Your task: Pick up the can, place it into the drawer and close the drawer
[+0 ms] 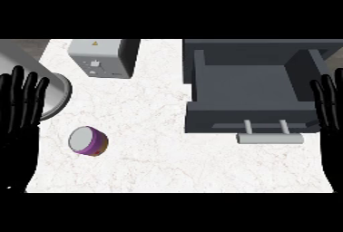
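A short purple can (88,141) with a pale grey lid stands on the white marble counter at the lower left. At the upper right, a dark grey drawer (249,113) is pulled open, with nothing inside it and a light grey handle (270,137) on its front. My left hand (20,108) rests open at the left edge, fingers up, a little left of the can and apart from it. My right hand (328,106) rests open at the right edge, beside the drawer's right wall.
A grey box-shaped appliance (100,58) stands at the back left of the counter. A round grey rim (57,97) shows at the left edge, partly behind my left hand. The counter runs on below the can.
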Robot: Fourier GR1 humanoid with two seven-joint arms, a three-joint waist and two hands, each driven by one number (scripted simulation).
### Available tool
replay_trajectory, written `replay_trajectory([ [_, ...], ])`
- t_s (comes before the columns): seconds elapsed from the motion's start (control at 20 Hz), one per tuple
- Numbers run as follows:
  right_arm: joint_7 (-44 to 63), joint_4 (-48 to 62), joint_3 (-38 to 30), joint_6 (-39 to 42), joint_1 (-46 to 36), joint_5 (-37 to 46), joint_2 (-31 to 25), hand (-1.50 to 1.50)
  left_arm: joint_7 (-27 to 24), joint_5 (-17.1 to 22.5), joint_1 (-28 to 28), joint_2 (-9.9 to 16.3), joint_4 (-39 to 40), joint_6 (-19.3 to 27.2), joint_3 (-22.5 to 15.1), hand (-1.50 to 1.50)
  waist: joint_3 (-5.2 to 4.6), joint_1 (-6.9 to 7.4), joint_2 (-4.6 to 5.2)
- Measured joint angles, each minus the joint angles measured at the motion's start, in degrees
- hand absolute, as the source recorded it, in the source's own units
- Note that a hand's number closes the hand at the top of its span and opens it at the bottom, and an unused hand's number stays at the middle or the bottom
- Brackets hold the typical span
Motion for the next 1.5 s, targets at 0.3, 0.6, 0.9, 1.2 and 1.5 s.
replay_trajectory([
  [0.3, 0.37, 0.93, 1.76, 1.16, 0.87, -0.49, 1.09, -1.50, -1.24, 1.06, 3.42, -0.45, -0.24, -0.26, 2.13, -1.50, -0.16, 0.10, -1.57],
  [0.6, 8.75, 1.51, -2.67, -3.09, 5.50, -0.49, 1.71, -1.50, 11.08, 0.64, 11.18, 0.43, -1.68, 1.67, 4.74, -1.50, -0.17, 0.25, -1.94],
  [0.9, 11.44, -1.74, -6.89, -1.41, 10.00, -4.38, 0.38, -1.50, 19.77, 1.08, 16.10, 0.46, -9.74, 1.53, 5.04, -1.50, -0.19, 0.10, -2.07],
  [1.2, 8.98, -1.94, -11.75, 3.25, 14.33, -9.50, -0.84, -1.50, 22.97, 2.10, 20.60, -0.37, -16.19, -0.02, 6.36, -1.50, -0.18, 0.06, -2.08],
  [1.5, 6.45, -2.19, -15.71, 7.48, 18.28, -13.12, -1.08, -1.50, 25.73, 6.31, 21.69, -1.69, -18.71, -0.56, 9.59, -1.50, -0.21, 0.00, -2.10],
])
